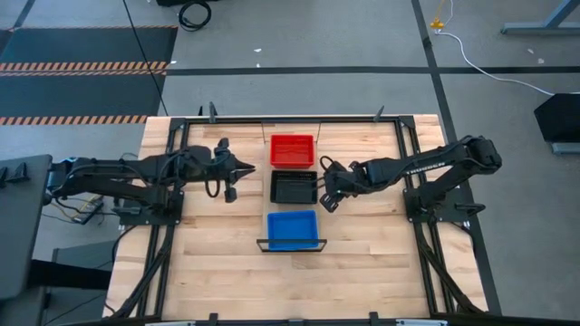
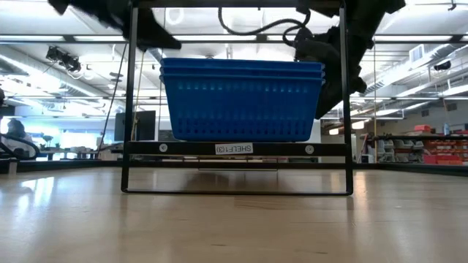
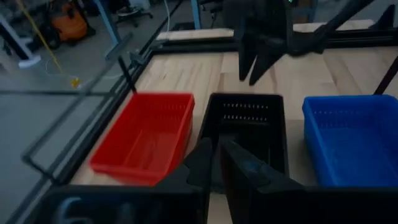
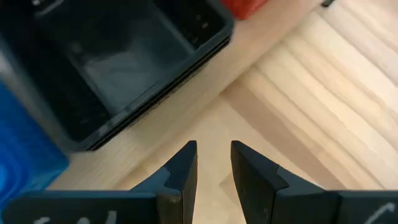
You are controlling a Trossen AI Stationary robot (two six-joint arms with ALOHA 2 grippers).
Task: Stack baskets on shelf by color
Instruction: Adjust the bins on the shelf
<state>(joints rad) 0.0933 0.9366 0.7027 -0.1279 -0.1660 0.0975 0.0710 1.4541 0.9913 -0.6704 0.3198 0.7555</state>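
Three basket piles stand in a row on the shelf (image 1: 292, 246): red (image 1: 292, 149) at the far end, black (image 1: 294, 186) in the middle, blue (image 1: 292, 230) at the near end. In the low view the blue pile (image 2: 241, 98) shows stacked rims above the shelf's black frame (image 2: 234, 148). My left gripper (image 1: 243, 169) hovers left of the red and black piles, nearly shut with only a thin slit, nothing between its fingers (image 3: 214, 148). My right gripper (image 1: 326, 196) hovers just right of the black pile, open a little and empty (image 4: 214, 152).
Black metal rails run along the planked table's left (image 1: 172, 181) and right (image 1: 412, 181) sides and far edge. Bare wood lies on both sides of the shelf and near the front edge. The room and floor lie beyond the table.
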